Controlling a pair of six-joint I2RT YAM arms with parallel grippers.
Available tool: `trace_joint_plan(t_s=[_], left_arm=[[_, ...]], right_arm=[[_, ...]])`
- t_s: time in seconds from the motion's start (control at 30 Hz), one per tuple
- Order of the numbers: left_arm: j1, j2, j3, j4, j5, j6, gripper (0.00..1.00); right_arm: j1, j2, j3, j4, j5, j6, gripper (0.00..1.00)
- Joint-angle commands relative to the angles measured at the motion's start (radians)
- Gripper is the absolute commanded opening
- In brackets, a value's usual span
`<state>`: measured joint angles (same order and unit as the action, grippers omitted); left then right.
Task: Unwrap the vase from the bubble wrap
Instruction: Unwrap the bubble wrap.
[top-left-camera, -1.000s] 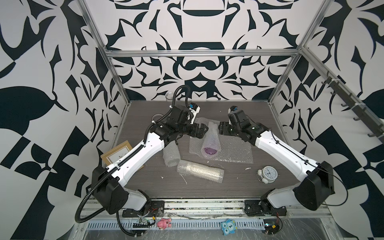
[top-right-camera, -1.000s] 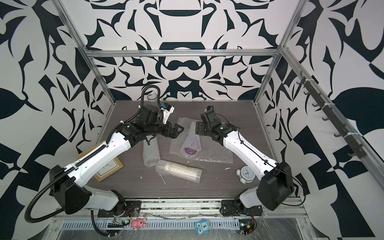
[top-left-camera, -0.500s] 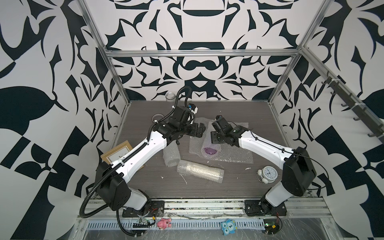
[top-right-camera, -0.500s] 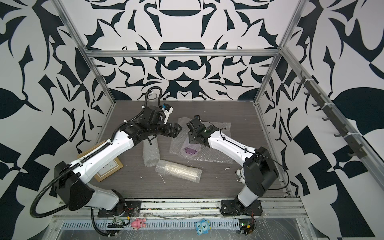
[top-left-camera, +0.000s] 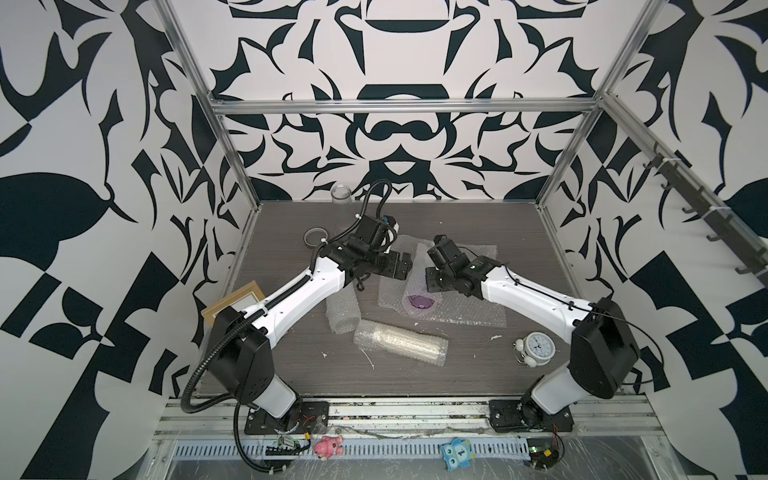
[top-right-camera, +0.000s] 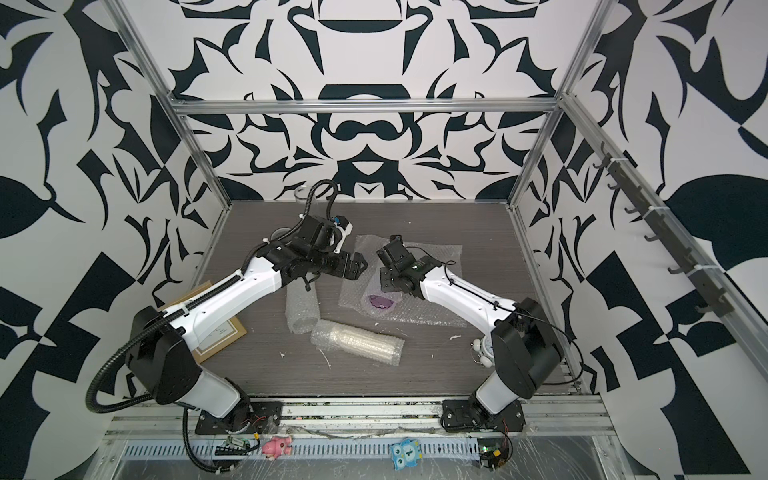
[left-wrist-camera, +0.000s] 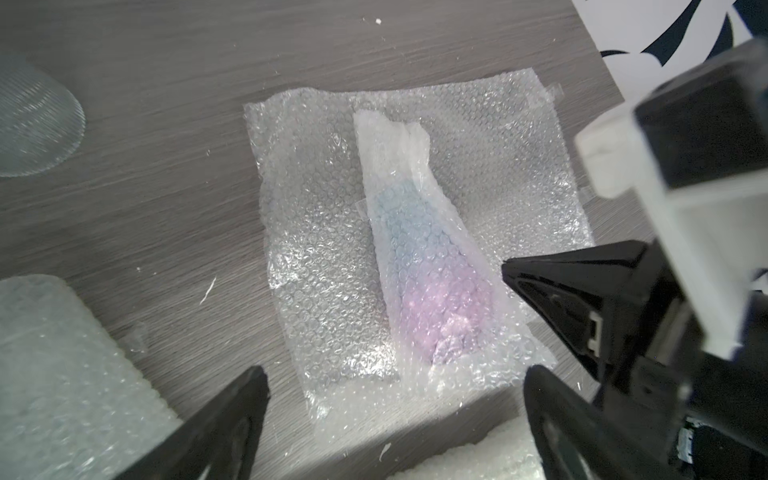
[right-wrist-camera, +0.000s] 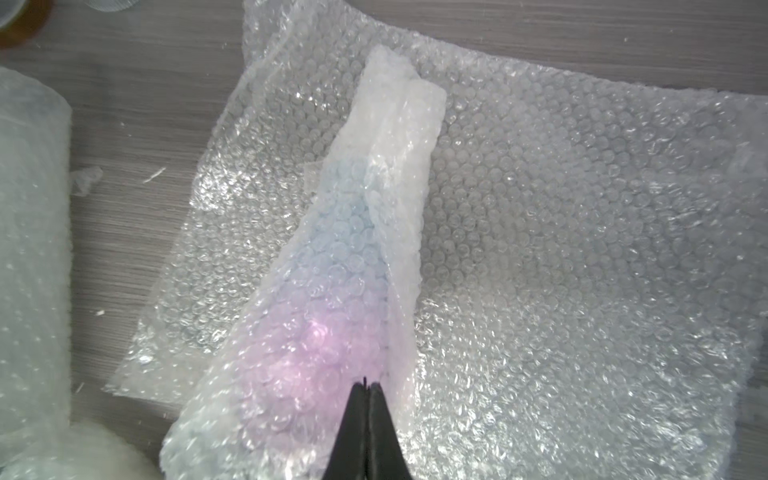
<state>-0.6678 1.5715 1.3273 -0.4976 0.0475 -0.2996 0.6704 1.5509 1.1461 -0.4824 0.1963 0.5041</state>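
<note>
Two grippers meet over the bubble wrap (top-left-camera: 465, 309), a flat sheet lying right of the table's (top-left-camera: 478, 224) middle. On its 9 o'clock half lies the vase (top-left-camera: 419, 301), wrapped in a fold of the sheet, narrow end toward 12 o'clock and wide end toward 6.

The left gripper (top-left-camera: 400, 267) hangs at the sheet's 10 o'clock corner, jaws spread wide and holding nothing. The right gripper (top-left-camera: 431, 289) sits at the vase's wide end, clenched tight. Whether a skin of wrap is caught between its tips cannot be told.

Bare table runs from the sheet's 12 o'clock edge to the back wall, and a strip lies open at 3 o'clock. At 7 o'clock it is crowded: a rolled tube (top-left-camera: 343, 316) lies just beside the sheet's corner and a second tube (top-left-camera: 401, 343) just beside its 6 o'clock edge. An alarm clock (top-left-camera: 536, 347) stands at 4 o'clock, apart from the sheet.

Both top views show a dark purple face at the vase's (top-right-camera: 380, 300) wide end but hide the right fingertips. The right wrist view shows those tips (right-wrist-camera: 365, 390) pressed together over pink, with the vase (right-wrist-camera: 332, 232) fading to blue. The left wrist view alone shows the left gripper's (left-wrist-camera: 390, 415) gap and the right gripper's tip (left-wrist-camera: 509, 266) against the vase (left-wrist-camera: 432, 286).
</note>
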Motion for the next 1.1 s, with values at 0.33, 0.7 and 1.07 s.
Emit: trace_joint_plan(t_s=[0.33,0.7,1.07], left_arm=[[0.002,0.121,0.050,-0.061,0.096,-0.069,0.99],[0.001,0.200,0.035,-0.017,0.159,-0.158,1.00],[-0.021,0.262,0.055,-0.009,0.171,-0.183,0.99]], right_arm=[[-0.071,-0.148,-0.209,0.186,-0.049,0.014,0.00],[-0.142,-0.241,-0.359,0.299,-0.073,0.025,0.00],[-0.171,-0.300,-0.426,0.346,-0.067,0.025,0.00]])
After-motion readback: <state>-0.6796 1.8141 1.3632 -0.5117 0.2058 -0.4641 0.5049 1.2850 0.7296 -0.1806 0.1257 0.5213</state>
